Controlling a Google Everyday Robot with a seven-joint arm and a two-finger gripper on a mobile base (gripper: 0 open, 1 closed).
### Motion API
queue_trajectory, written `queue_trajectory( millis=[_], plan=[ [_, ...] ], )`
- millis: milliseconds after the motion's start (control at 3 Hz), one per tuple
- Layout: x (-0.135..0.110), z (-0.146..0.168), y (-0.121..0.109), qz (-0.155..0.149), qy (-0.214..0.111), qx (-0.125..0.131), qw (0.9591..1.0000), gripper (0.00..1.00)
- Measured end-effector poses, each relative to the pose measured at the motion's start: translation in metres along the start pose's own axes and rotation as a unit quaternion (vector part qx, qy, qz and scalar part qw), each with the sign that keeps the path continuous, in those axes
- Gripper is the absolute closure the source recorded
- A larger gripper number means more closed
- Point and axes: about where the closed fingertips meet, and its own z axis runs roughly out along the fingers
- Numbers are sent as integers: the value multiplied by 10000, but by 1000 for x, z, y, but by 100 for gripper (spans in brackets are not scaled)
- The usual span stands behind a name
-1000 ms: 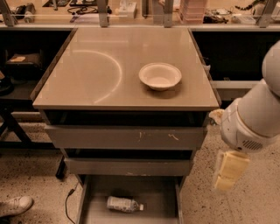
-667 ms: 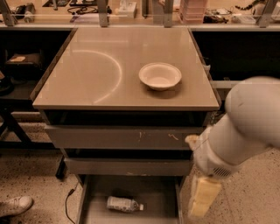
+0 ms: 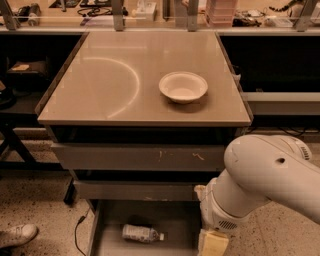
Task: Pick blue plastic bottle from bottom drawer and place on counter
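The blue plastic bottle [image 3: 141, 233] lies on its side on the floor of the open bottom drawer [image 3: 175, 220], cap pointing right. My gripper [image 3: 213, 244] hangs at the lower frame edge over the drawer's right part, to the right of the bottle and apart from it. Only its cream upper part shows, under the white arm [image 3: 265, 175]. The beige counter [image 3: 120, 75] with a curved arc mark is above the drawers.
A white round bowl [image 3: 183, 86] sits on the counter's right half. Two shut drawers with scratched grey fronts [image 3: 140, 157] are above the open one. A cluttered workbench [image 3: 150, 10] runs along the back. A shoe [image 3: 17, 235] and a cable [image 3: 77, 235] are on the floor at left.
My arm has swung left and down from beside the cabinet, so the gripper is now over the right part of the open bottom drawer. The bottle and bowl have not moved.
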Motion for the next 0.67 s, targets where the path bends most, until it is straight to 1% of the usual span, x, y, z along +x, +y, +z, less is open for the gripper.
queue_trajectory(
  millis=[333,667],
  plan=[
    [-15,35,5,-14,-292,-232,9993,0],
    [-37,100,-2,-30,-595,-457,9972,0]
  ],
)
